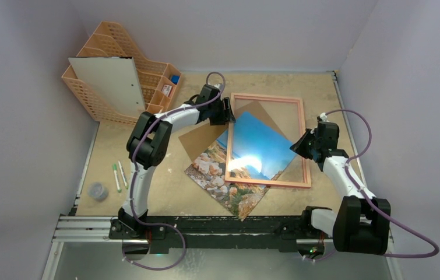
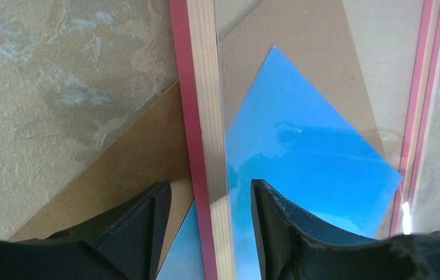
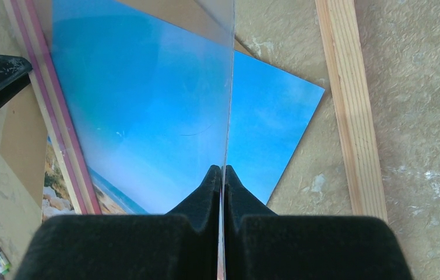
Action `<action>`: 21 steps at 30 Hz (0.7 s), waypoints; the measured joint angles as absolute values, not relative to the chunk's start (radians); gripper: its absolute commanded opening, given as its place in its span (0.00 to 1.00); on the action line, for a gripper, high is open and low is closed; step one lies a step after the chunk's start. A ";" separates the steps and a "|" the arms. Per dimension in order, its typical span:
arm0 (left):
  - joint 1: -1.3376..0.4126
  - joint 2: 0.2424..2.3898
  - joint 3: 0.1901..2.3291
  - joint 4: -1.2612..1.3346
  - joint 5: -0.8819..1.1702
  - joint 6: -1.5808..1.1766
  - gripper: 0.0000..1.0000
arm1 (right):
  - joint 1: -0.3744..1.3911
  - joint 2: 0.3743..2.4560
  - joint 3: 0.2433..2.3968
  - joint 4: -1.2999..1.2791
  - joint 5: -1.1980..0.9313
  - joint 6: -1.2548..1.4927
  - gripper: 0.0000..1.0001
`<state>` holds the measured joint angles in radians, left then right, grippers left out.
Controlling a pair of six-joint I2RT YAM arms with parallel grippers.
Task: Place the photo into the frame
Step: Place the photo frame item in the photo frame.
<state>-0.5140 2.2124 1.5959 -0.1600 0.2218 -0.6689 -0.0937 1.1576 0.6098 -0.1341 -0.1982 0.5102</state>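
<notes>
Pale lavender walls (image 1: 25,146) close in a mottled beige desk (image 1: 165,195). At the back left stands an orange perforated plastic desk organiser (image 1: 104,44). A flat white board (image 1: 109,84) leans upright against its front. Its low front compartments hold a small blue item (image 1: 175,79) and a white-and-red card (image 1: 166,89), both too small to make out.

A large rectangular picture frame (image 1: 268,97), with a pink-red edge and pale wood rails, lies flat at centre right. The photo print (image 1: 214,175) of blue sky, sea and brown rocks lies flat and askew. Its sky half sits inside the frame's opening, and its rocky corner sticks out past the frame's left rail towards the near edge. A plain brown backing board (image 1: 200,140) lies beneath it.

The left claw (image 2: 208,189) stands part-open astride the frame's left rail near the far corner, with a gap on each side and nothing gripped. The right claw (image 3: 222,169) is closed tight on the edge of a thin clear pane (image 3: 147,87) over the photo print.

Two green-capped pens (image 1: 118,175) and a small grey round object (image 1: 98,191) lie at the left.
</notes>
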 measured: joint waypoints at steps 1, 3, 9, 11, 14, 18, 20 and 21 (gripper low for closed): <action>-0.514 2.215 1.600 -0.163 0.220 -0.667 0.55 | -0.092 1.158 0.610 -0.134 -0.197 0.508 0.00; -0.514 2.216 1.602 -0.165 0.218 -0.664 0.55 | -0.089 1.158 0.610 -0.134 -0.195 0.503 0.00; -0.514 2.218 1.604 -0.167 0.214 -0.660 0.53 | -0.071 1.158 0.610 -0.131 -0.181 0.489 0.00; -0.514 2.220 1.607 -0.168 0.213 -0.660 0.53 | -0.065 1.158 0.610 -0.130 -0.172 0.488 0.00; -0.514 2.226 1.615 -0.170 0.210 -0.658 0.53 | -0.060 1.152 0.610 -0.130 -0.160 0.489 0.00; -0.514 2.238 1.634 -0.175 0.208 -0.650 0.53 | -0.054 1.137 0.610 -0.131 -0.147 0.488 0.00; -0.514 2.246 1.647 -0.175 0.208 -0.644 0.53 | -0.052 1.135 0.610 -0.131 -0.144 0.489 0.00; -0.514 2.248 1.649 -0.176 0.208 -0.642 0.53 | -0.052 1.135 0.610 -0.131 -0.142 0.489 0.00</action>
